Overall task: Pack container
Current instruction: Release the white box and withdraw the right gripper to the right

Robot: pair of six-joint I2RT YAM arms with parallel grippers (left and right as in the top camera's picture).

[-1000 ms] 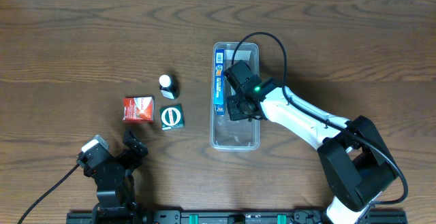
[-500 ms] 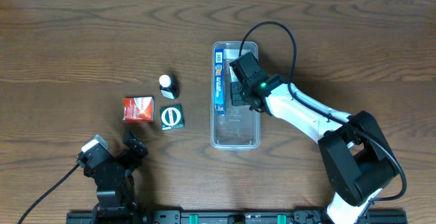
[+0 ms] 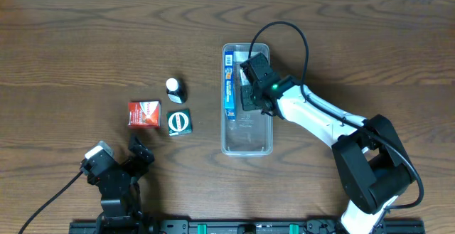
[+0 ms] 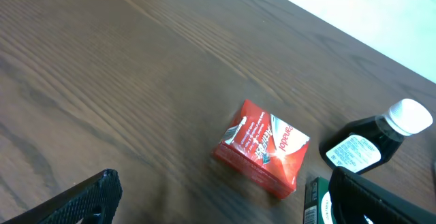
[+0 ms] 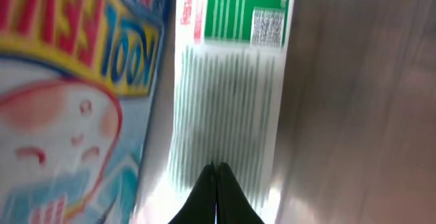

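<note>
The container is a long clear plastic tray at the table's middle. A narrow blue box lies inside it along the left wall. My right gripper is over the tray's far half, beside the blue box. In the right wrist view its fingers are pressed together with nothing between them, over a white and green label, with the blue box at the left. My left gripper is open and empty at the near left.
A red box, a green box and a dark bottle with a white cap stand left of the tray. The left wrist view shows the red box, the bottle and the green box.
My right gripper has moved from the tray's middle toward its far end. The left arm and the loose items have not moved.
</note>
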